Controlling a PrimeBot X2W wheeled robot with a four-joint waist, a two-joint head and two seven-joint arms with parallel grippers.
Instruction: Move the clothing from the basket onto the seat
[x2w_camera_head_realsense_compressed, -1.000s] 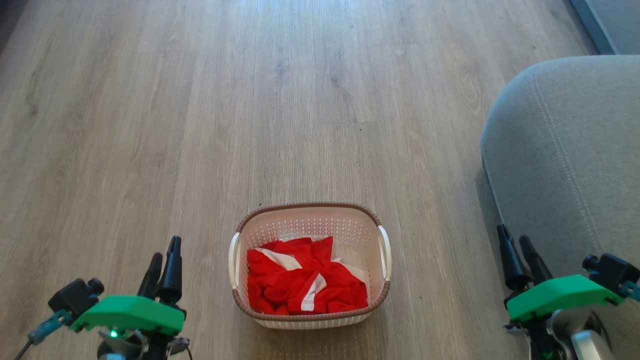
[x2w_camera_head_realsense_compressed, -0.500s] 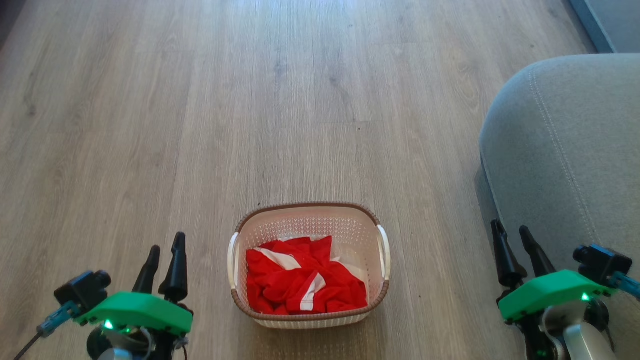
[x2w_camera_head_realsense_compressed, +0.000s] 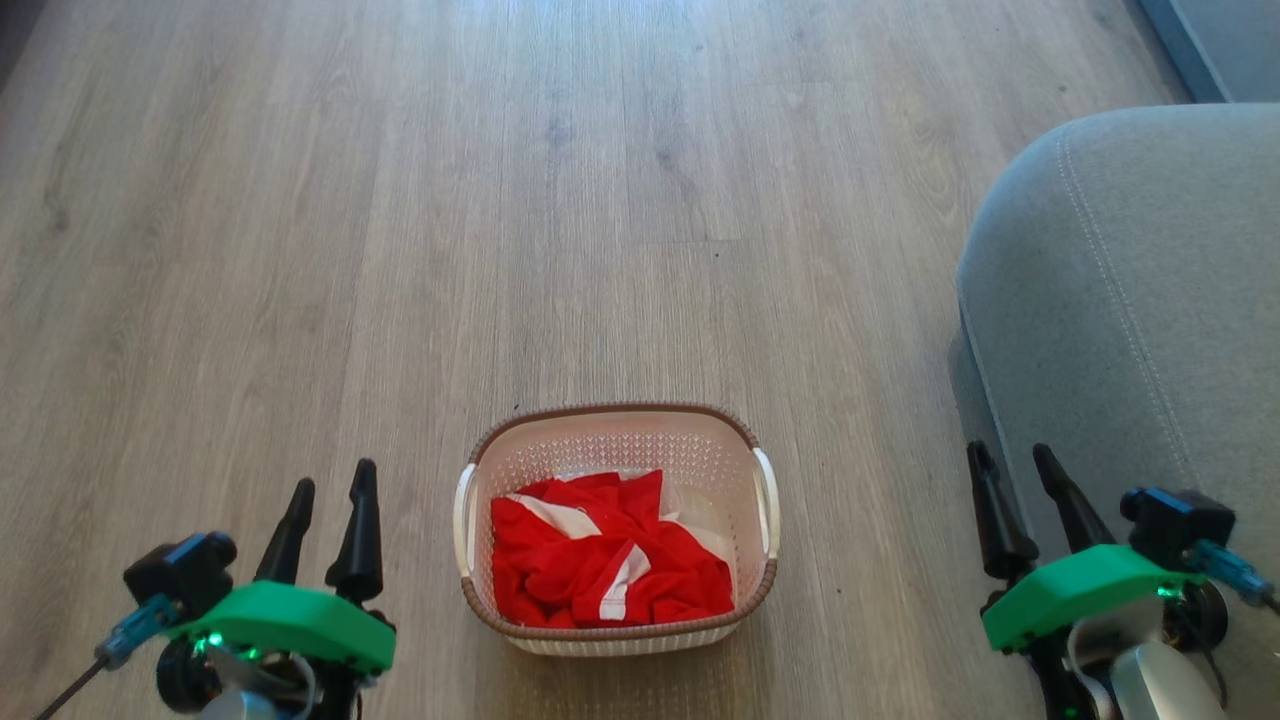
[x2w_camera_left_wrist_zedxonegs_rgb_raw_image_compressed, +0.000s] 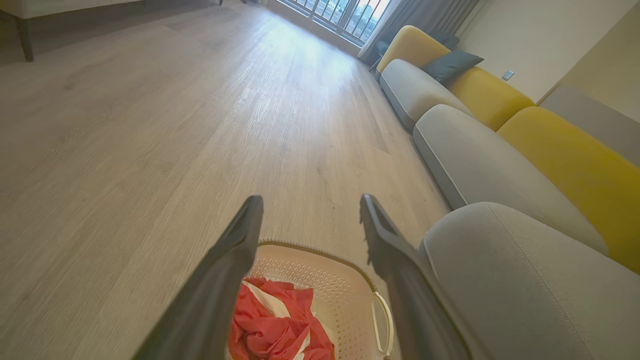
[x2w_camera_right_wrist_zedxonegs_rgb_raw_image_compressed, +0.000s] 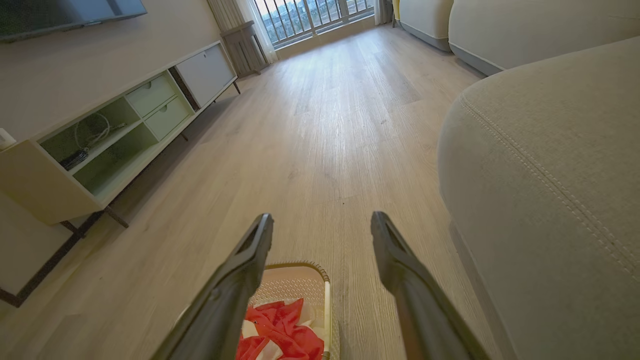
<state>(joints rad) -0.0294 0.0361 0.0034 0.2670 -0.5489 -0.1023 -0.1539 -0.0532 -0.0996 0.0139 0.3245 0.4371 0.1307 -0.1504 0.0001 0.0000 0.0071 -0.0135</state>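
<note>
Your left gripper (x2w_camera_head_realsense_compressed: 334, 478) and right gripper (x2w_camera_head_realsense_compressed: 1008, 452) are hanging spread and empty; the clothing (x2w_camera_head_realsense_compressed: 610, 565), probably light and limp, is lying crumpled in the basket (x2w_camera_head_realsense_compressed: 620, 409) at lower centre, offering raised folds to pinch.

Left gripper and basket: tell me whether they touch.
Apart. The head view shows bare floor between the left gripper and the basket.
</note>
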